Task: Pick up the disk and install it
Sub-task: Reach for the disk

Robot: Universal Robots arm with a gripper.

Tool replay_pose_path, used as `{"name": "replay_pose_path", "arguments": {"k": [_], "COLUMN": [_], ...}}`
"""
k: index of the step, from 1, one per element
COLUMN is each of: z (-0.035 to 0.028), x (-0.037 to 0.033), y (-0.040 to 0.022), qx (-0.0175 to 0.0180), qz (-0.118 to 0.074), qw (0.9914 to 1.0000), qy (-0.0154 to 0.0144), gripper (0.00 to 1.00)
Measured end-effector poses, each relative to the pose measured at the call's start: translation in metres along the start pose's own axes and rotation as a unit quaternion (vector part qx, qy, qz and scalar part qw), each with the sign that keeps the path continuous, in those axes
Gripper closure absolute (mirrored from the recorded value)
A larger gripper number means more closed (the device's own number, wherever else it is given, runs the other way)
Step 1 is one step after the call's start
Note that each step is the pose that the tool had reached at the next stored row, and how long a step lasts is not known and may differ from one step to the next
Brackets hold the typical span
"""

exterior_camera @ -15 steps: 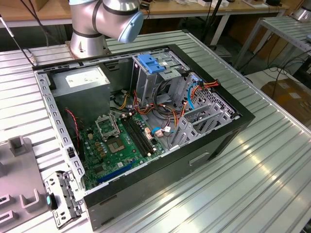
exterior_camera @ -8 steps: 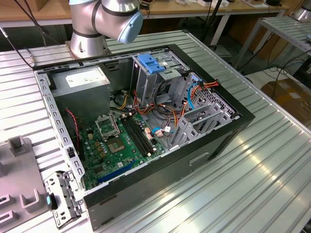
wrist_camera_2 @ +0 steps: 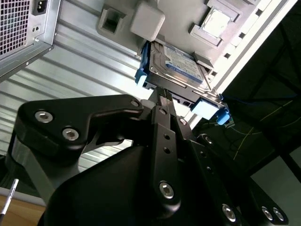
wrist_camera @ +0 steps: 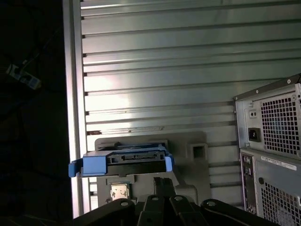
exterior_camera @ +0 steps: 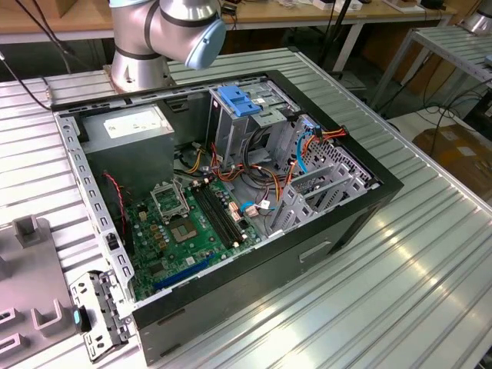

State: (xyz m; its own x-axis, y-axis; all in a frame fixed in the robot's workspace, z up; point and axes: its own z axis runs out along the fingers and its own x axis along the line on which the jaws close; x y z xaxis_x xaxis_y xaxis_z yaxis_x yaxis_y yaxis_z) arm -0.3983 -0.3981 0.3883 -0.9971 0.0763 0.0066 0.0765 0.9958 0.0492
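You've got the holder's raised parts close round the disk [wrist_camera: 124,160]. Inside the case [exterior_camera: 231,323], cables [exterior_camera: 269,181] crowd the cage [exterior_camera: 231,134], so it's tight.

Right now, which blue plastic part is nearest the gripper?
The blue carrier on the disk, directly ahead of the gripper; the squarish latch sits atop the cage.

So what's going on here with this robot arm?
The arm's gripper is right at the edge of the disk, a hard drive in a blue carrier, at a grey holder on the ribbed table. The computer case lies open on that table, and the disk is not in it yet.
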Motion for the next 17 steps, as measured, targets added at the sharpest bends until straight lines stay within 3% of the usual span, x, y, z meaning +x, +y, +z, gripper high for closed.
{"name": "replay_pose_path", "arguments": {"k": [9,11,17], "z": [0.0004,0.0006,0.0011], "x": [0.0185,0.0268,0.0415], "y": [-0.0014,-0.0021,-0.0032], "qx": [0.0001,0.0002,0.0002], "qz": [0.000,0.000,0.000], "qw": [1.00000,1.00000,1.00000], "qy": [0.0014,0.0023,0.0031], "gripper": [0.89,0.89,0.89]}}
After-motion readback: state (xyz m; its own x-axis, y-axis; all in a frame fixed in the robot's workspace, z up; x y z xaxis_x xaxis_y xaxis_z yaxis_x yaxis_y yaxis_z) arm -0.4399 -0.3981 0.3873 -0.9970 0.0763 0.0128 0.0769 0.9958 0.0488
